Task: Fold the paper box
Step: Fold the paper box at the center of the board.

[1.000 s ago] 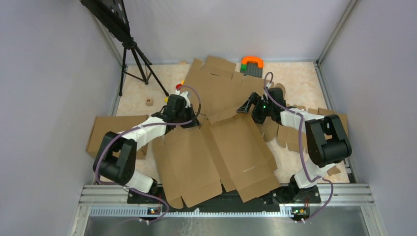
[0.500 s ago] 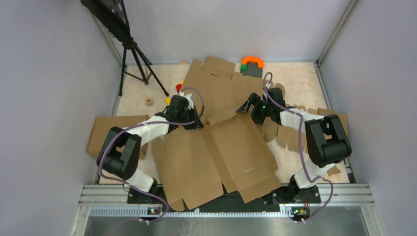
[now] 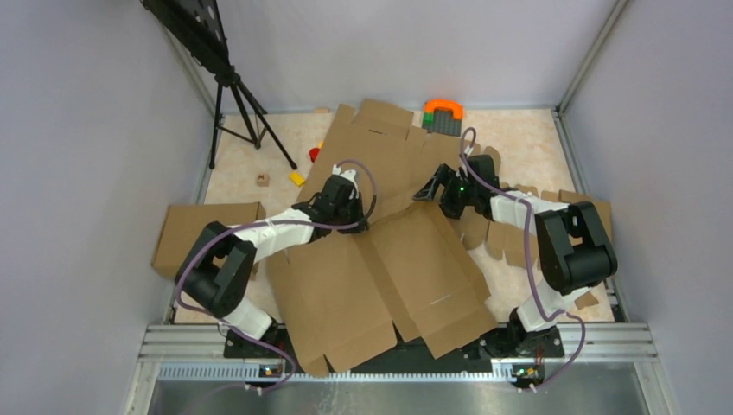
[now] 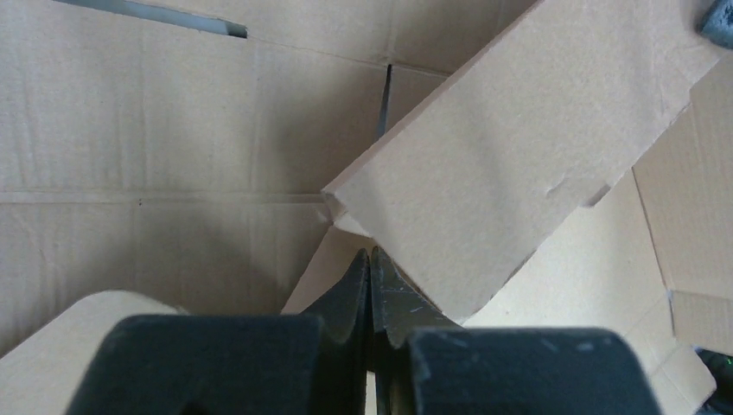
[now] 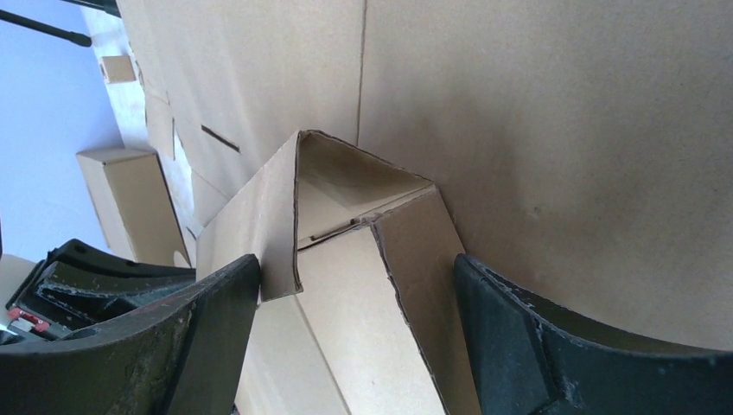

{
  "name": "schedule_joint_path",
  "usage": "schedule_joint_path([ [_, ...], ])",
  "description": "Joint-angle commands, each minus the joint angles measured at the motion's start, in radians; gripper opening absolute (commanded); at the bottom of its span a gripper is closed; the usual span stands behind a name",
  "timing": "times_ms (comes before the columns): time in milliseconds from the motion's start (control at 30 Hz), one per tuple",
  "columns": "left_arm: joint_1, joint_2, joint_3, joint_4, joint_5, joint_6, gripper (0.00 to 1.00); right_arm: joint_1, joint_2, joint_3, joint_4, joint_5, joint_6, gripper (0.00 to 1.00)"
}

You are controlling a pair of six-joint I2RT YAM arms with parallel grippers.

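The brown paper box [image 3: 380,259] lies mostly flat in the middle of the counter, its middle flaps lifted.

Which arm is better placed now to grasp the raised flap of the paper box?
Right. The right gripper stands open with the folded flap of the paper box between its fingers. The left gripper is shut, holding nothing.

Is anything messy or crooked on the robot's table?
Yes. The paper box lies crooked, and its near corners stick out over the metal rail at the front. Torn cardboard scraps are scattered beside the right arm, so that side looks messy.
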Motion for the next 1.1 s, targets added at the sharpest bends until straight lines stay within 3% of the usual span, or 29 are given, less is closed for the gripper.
schedule_joint_path([
  [0, -0.039, 0.009, 0.026, 0.030, -0.160, -0.073, 0.00, 0.018, -0.031, 0.006, 0.018, 0.004, -0.006, 0.79],
  [167, -0.066, -0.036, -0.023, 0.066, -0.257, -0.079, 0.00, 0.020, -0.035, -0.016, 0.028, 0.008, -0.008, 0.78],
  [333, -0.094, -0.143, -0.175, 0.234, -0.271, -0.059, 0.00, 0.020, -0.036, -0.023, 0.035, 0.012, -0.006, 0.78],
  [600, -0.096, -0.209, -0.251, 0.241, -0.138, -0.020, 0.00, 0.020, -0.035, -0.007, 0.024, 0.014, -0.011, 0.78],
  [1067, -0.108, -0.126, -0.284, 0.224, 0.002, 0.025, 0.00, 0.021, -0.036, -0.007, 0.014, 0.021, -0.014, 0.78],
])
